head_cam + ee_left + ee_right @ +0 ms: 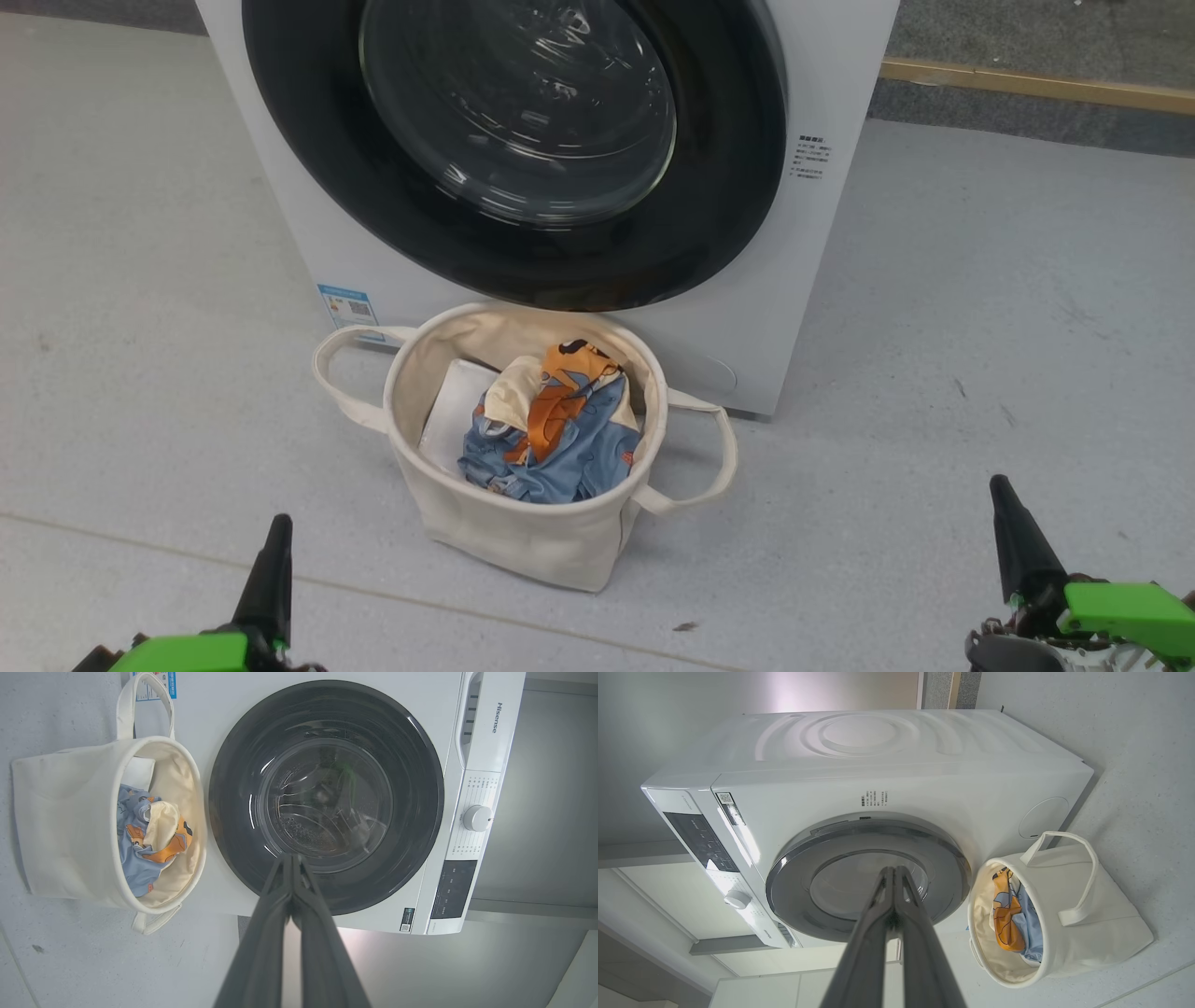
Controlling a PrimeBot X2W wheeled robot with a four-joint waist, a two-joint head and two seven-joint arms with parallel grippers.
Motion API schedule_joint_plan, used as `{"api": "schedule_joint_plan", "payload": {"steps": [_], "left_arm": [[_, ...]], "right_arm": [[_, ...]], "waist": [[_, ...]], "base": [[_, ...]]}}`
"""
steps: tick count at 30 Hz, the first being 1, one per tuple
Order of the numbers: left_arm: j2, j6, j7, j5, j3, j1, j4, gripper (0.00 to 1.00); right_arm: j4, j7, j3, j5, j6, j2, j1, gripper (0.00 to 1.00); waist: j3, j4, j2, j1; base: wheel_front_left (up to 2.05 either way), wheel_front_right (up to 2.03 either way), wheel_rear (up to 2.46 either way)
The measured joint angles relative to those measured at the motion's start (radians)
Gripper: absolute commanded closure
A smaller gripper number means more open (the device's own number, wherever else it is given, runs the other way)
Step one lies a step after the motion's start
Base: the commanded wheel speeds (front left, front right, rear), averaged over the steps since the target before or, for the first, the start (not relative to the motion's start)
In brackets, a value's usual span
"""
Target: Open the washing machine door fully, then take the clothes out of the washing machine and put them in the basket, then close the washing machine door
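Pinched shut and empty, left hand (277,527) and right hand (1003,495) hang low; ahead between them, nearer the left, the clothes (551,429) sit in the basket (523,546) before the closed washing machine door (728,187).

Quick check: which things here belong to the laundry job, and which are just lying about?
Job: door, shut; washing machine; clothes, in the basket.
Lying about: white sheet, also in the basket; wooden strip, right of the machine.
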Motion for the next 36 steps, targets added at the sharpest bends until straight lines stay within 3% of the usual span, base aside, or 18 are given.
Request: {"api": "schedule_joint_plan", "payload": {"steps": [36], "left_arm": [[0.0,0.0,0.0,0.0,0.0,0.0,0.0,1.0]], "right_arm": [[0.0,0.0,0.0,0.0,0.0,0.0,0.0,1.0]], "waist": [[0.0,0.0,0.0,0.0]], "base": [[0.0,0.0,0.0]]}}
